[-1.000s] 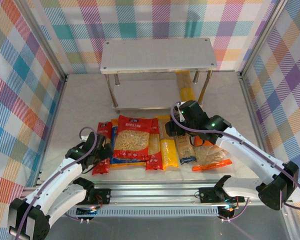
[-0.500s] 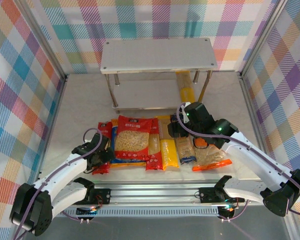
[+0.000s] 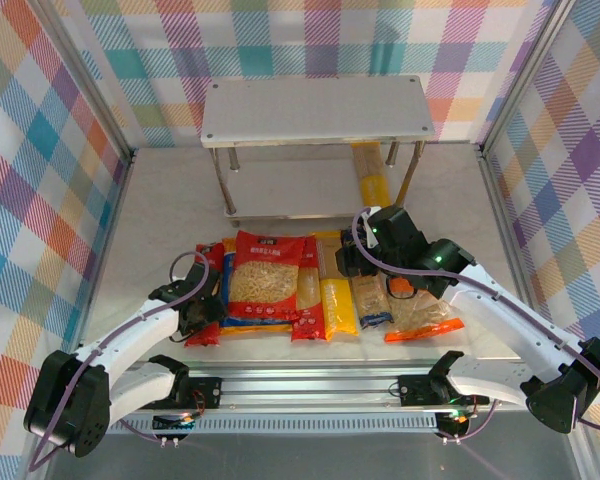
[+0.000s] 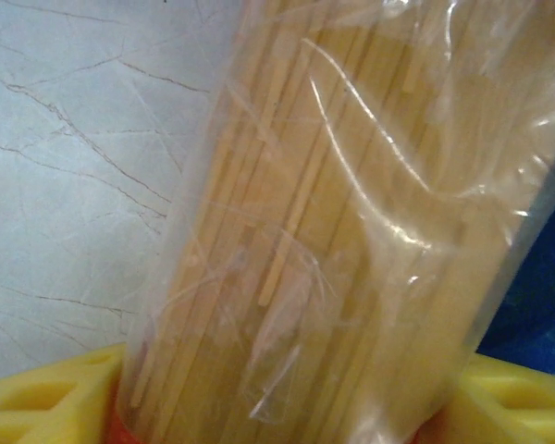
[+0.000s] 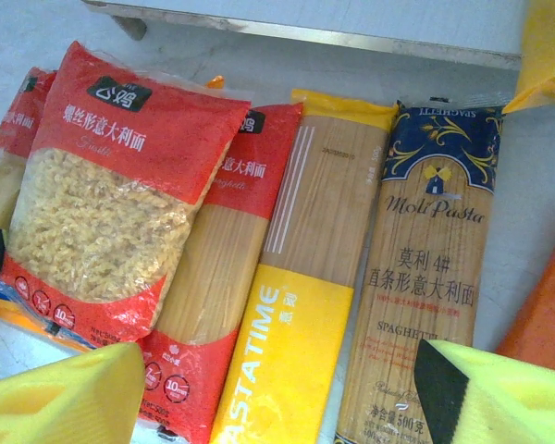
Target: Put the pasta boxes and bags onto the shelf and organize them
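Left pincer (image 4: 287,398) straddles a spaghetti pack (image 4: 351,203) on the counter (image 4: 65,185), grip impossible to tell; right pincer (image 5: 277,398) hovers wide open.

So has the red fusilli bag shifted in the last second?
No. In the top view the red fusilli bag keeps the same gap to the lower board of the shelf.

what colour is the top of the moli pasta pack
The pack has a dark blue top; right wrist view.

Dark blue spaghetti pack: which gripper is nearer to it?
Right. The right gripper hovers by the dark blue pack; the left gripper straddles a red pack at the row's left end.
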Robot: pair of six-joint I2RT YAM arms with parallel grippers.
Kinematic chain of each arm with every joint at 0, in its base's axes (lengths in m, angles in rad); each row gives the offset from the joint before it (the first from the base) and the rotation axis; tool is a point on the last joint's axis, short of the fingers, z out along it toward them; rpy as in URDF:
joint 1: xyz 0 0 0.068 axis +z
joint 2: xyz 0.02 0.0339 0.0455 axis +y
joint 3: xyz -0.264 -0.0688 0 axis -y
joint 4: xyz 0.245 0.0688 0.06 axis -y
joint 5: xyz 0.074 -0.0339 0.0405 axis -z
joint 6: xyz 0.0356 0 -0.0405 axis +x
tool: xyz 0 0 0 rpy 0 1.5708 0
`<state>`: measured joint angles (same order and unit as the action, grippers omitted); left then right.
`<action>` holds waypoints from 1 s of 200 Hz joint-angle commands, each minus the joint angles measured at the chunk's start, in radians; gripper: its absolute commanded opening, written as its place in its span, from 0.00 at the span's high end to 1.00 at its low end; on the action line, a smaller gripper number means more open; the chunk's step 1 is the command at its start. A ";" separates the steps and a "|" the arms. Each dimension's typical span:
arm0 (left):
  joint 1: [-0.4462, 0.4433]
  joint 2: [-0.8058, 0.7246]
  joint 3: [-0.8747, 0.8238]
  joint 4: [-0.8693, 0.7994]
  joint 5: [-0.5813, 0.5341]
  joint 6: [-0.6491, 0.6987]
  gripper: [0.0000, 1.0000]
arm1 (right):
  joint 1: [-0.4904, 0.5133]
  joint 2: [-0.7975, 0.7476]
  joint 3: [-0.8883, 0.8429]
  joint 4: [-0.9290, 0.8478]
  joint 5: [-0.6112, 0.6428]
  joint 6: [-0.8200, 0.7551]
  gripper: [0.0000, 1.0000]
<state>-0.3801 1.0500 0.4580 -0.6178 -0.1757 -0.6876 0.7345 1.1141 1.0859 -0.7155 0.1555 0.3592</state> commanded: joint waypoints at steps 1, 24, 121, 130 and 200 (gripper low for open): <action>0.015 0.000 -0.001 0.018 0.012 0.007 0.37 | 0.007 -0.017 -0.011 0.011 0.010 0.013 0.22; 0.024 -0.010 -0.004 0.018 0.022 0.012 0.60 | 0.006 -0.020 -0.009 0.010 0.012 0.014 0.22; 0.035 -0.170 0.081 -0.088 -0.004 0.083 1.00 | 0.007 -0.017 0.006 0.001 0.022 0.020 0.22; 0.035 -0.185 0.107 -0.115 -0.017 0.100 1.00 | 0.007 -0.012 0.010 -0.001 0.025 0.021 0.22; 0.029 -0.204 0.332 -0.245 -0.036 0.227 1.00 | 0.006 0.021 0.024 -0.024 0.081 0.024 0.22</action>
<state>-0.3508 0.8776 0.6727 -0.8642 -0.1692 -0.5327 0.7345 1.1206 1.0859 -0.7212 0.2054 0.3626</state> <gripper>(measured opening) 0.206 0.779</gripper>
